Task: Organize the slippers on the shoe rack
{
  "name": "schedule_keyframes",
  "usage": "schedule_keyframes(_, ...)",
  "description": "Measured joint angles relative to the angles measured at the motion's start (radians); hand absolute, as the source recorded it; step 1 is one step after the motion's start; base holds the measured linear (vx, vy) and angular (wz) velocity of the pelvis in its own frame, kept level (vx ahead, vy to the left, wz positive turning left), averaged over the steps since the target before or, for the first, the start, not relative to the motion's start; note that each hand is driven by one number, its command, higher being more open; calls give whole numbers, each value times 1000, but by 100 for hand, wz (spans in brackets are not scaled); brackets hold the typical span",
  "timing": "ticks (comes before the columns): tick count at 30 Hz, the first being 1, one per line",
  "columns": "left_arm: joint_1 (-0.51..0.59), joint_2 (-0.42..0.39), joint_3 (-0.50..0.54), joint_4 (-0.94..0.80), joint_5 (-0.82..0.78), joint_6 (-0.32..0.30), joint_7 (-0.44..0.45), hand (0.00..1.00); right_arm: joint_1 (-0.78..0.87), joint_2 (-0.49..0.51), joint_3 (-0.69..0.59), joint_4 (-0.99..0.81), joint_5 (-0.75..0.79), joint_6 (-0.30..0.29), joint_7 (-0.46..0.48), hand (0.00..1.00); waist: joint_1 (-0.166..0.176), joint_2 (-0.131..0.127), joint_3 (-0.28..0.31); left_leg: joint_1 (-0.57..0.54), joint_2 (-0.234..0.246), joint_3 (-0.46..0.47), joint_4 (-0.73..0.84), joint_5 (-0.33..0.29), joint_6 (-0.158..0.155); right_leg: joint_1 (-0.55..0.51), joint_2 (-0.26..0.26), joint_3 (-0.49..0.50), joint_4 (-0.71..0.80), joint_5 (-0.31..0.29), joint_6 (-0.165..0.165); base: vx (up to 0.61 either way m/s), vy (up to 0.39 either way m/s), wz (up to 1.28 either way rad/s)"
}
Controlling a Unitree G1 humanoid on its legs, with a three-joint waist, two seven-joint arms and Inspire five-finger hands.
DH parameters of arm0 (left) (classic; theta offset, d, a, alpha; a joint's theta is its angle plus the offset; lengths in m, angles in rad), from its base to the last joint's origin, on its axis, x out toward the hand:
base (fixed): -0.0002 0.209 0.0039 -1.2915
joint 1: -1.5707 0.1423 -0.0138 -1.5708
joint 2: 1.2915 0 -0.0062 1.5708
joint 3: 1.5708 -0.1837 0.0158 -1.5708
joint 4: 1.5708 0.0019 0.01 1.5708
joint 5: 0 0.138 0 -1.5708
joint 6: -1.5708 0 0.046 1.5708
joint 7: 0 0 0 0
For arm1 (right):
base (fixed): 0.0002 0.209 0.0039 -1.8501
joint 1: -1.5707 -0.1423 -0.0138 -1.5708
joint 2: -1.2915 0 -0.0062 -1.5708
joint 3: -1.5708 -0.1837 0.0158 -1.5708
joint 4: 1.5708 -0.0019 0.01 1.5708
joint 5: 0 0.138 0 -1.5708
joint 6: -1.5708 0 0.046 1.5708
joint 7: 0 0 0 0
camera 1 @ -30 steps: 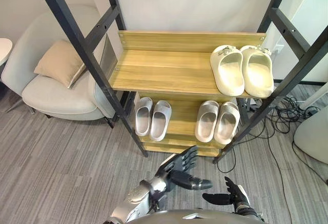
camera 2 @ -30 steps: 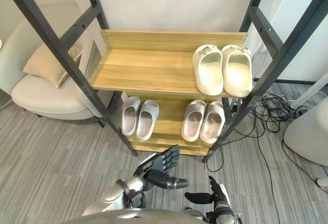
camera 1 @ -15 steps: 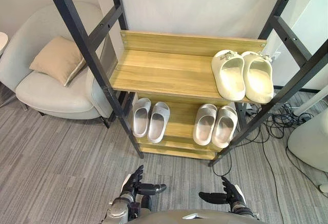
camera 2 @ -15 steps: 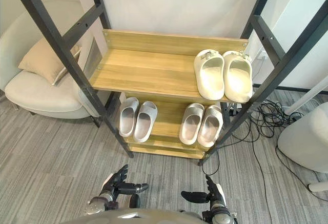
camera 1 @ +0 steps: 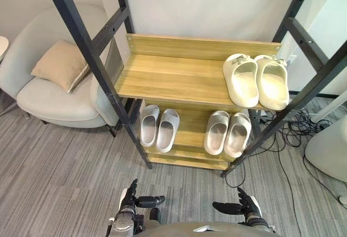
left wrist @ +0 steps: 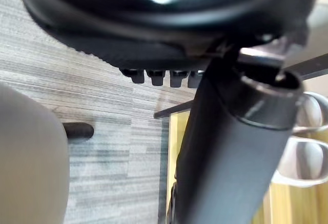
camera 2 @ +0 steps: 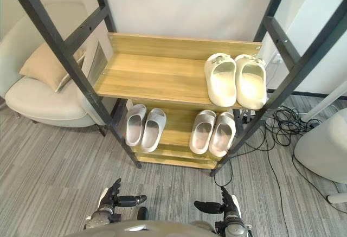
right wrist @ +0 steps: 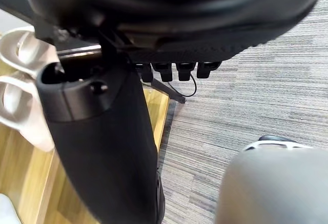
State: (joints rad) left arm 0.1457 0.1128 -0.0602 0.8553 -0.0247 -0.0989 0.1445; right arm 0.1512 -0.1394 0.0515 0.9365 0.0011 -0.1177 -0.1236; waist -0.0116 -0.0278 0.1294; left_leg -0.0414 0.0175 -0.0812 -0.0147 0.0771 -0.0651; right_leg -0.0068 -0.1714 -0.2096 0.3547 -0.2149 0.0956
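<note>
Slippers (camera 1: 244,82) sit on shoe rack (camera 1: 173,77) (lower toes hidden); left hand (camera 1: 130,199), right hand (camera 1: 245,207) splayed, empty.

Three slipper pairs (camera 2: 222,82) on shoe rack (camera 2: 152,71)

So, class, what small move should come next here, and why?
Probably just rest the arms: the cream pair sits on the upper shelf, the left grey pair and right grey pair on the lower shelf, each side by side; the left hand and right hand are open, holding nothing.

2 cream slippers (camera 1: 242,81), 4 grey slippers (camera 1: 217,133), 1 shoe rack (camera 1: 173,74), 1 armchair (camera 1: 54,102), 1 cushion (camera 1: 59,64)
</note>
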Motion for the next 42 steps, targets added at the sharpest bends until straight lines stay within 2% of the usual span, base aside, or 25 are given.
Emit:
schedule_keyframes(3,-1,-3,2,3,-3,0,13,100,0,5,-9,-2,0,5,-9,100,8,-1,6,-48,-35,-105,35,1,7,-28,-14,79,119,-56,5,-73,-38,114)
schedule_keyframes(6,-7,-4,31,-8,-12,-4,35,100,-13,28,2,-22,1,5,-14,100,51,-22,-3,-95,-53,-140,44,17,-7,-14,-5,133,62,-137,0,-122,-127,50)
schedule_keyframes(9,-15,-41,26,-4,-25,-9,44,100,-58,55,33,-32,3,2,-16,100,59,52,16,-155,-3,-241,32,67,-49,-28,71,38,33,-113,-39,-149,-192,77)
schedule_keyframes(10,-16,-49,24,-4,-39,-9,45,100,-81,60,36,-31,3,0,-18,100,60,73,25,-175,17,-252,8,90,-30,-37,94,-1,28,-103,-58,-104,-143,87)
schedule_keyframes(11,-20,-52,25,1,-53,-9,46,100,-103,69,33,-28,2,1,-19,100,55,77,31,-190,50,-189,-40,66,53,-43,101,-47,-10,-77,-83,-116,-162,81)
schedule_keyframes(12,-24,-51,25,4,-53,-8,45,100,-106,72,26,-28,2,1,-20,100,53,75,33,-198,55,-158,-43,42,72,-41,100,-64,-23,-70,-85,-88,-133,113)
schedule_keyframes(13,-47,-40,26,13,-50,-7,43,100,-121,93,3,-28,2,1,-28,100,41,56,44,-242,55,-29,10,-4,78,-37,71,-120,-53,-48,-97,-39,-93,108)
schedule_keyframes(15,-61,-39,22,12,-36,-9,46,100,-117,81,-36,-28,2,4,-39,100,35,38,54,-274,42,147,270,-16,35,-29,32,-207,-63,-40,-101,-37,-81,128)
schedule_keyframes(16,-62,-39,21,12,-32,-9,47,100,-115,78,-36,-28,2,5,-40,100,33,41,52,-271,44,160,298,-20,35,-26,31,-217,-63,-40,-101,-15,-2,111)
schedule_keyframes(17,-53,-40,3,15,-19,-9,48,100,-106,65,-37,-29,2,5,-41,100,23,53,45,-251,63,235,374,-100,45,-22,33,-264,-54,-40,-101,-3,62,96)
schedule_keyframes(18,-56,-40,-10,17,-2,-9,43,100,-105,61,-41,-28,2,7,-40,100,7,64,40,-246,73,291,342,-103,53,-17,37,-307,-51,-40,-101,-5,76,110)
schedule_keyframes(20,-60,-30,-34,16,14,-10,40,100,-101,73,-62,-28,2,11,-39,100,-3,38,37,-197,37,287,195,-41,50,-7,31,-333,-87,-26,-98,-12,75,82)
schedule_keyframes(21,-70,-18,-42,24,28,-9,33,100,-101,94,-72,-27,2,9,-37,100,-2,20,38,-158,31,322,143,-54,46,18,31,-358,-128,-15,-87,22,60,58)
schedule_keyframes(23,-86,-31,-41,62,38,-5,29,100,-102,96,-81,-24,3,8,-38,100,-2,25,45,-90,16,334,77,-42,54,55,30,-366,-139,-2,-69,22,67,27)
schedule_keyframes(25,-78,-30,-44,67,53,-10,27,100,-96,110,-79,-18,3,8,-33,100,-2,17,36,-6,-18,324,-71,24,62,89,29,-366,-179,18,-51,-12,118,13)
schedule_keyframes(28,-83,-29,-42,74,56,-9,20,100,-106,135,-75,2,1,10,-29,100,-6,12,36,-12,-44,288,-75,29,77,95,9,-393,-174,20,-36,-30,86,36)
schedule_keyframes(29,-83,-29,-40,74,56,-10,21,100,-113,138,-69,10,1,17,-25,100,0,9,36,-8,-64,281,-75,16,94,97,-15,-400,-151,0,-7,-31,79,27)
schedule_keyframes(31,-82,-28,-32,74,56,-10,19,100,-120,141,-69,20,0,22,-22,100,2,5,38,2,-93,268,-74,0,108,96,-50,-413,-110,-27,9,-6,144,43)
schedule_keyframes(32,-82,-12,-29,70,56,-10,14,100,-107,151,-71,22,-1,28,-17,100,3,-42,40,-17,-146,292,69,-86,166,119,-139,-464,-31,-70,67,84,188,79)
schedule_keyframes(33,-81,-9,-30,69,56,-15,15,100,-89,145,-70,17,-1,27,-15,100,2,-46,37,-26,-146,293,155,-157,162,130,-160,-471,31,-84,75,136,209,106)
schedule_keyframes(34,-86,-20,-21,80,55,-20,20,100,-98,119,-63,16,-2,30,-5,100,2,-25,45,-31,-143,250,226,-230,177,74,-202,-406,236,-66,21,113,129,89)
schedule_keyframes(35,-82,-21,-19,89,55,-21,22,100,-97,108,-61,14,-5,29,-3,100,-4,-4,42,-18,-130,212,243,-247,186,19,-184,-304,330,-68,-28,215,178,91)
schedule_keyframes(38,-83,-1,9,93,51,-10,23,100,-104,101,-46,12,-9,25,-3,100,0,-15,51,21,-110,106,224,-271,192,-139,-50,-165,339,-132,-34,249,103,92)
schedule_keyframes(41,-88,-2,8,103,33,-8,25,100,-113,84,-21,11,-1,24,3,100,-2,-16,61,85,-109,37,204,-294,190,-256,47,-94,236,-119,-28,283,31,72)
schedule_keyframes(42,-89,-2,7,114,33,-8,24,100,-119,86,-20,5,1,24,3,100,-11,-16,61,121,-111,-1,186,-307,183,-299,90,-55,151,-74,-24,497,4,85)
